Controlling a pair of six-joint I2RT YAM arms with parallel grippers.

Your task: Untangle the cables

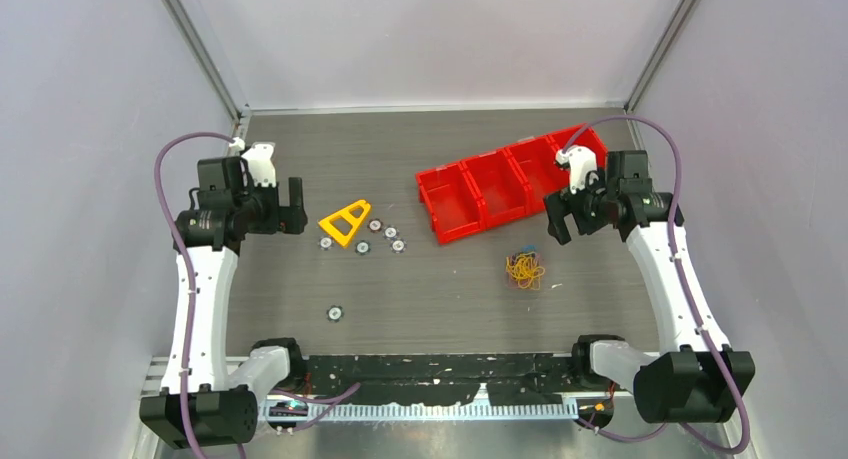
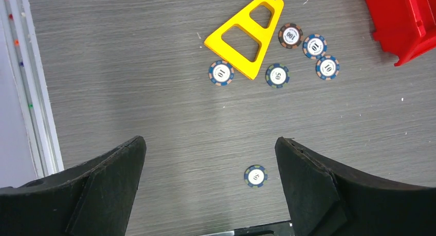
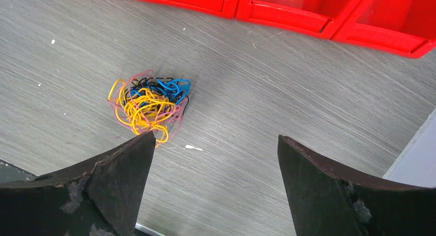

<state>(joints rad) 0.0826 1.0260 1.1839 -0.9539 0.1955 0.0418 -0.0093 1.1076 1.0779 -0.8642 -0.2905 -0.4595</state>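
Cables (image 3: 149,105) lying in one small knotted clump on table (image 1: 440,289), near red bins (image 1: 480,194): mostly yellow, some blue, black, pink. Left gripper (image 2: 208,143), right gripper (image 3: 216,141) both gaping, holding nothing. Right wrist view resolving strand colours; top view blurring them.

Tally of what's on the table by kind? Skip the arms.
poker chips: 6
yellow triangle frame: 1
red bin row: 1
cable tangle: 1 (strands too knotted to count)
Total: 9
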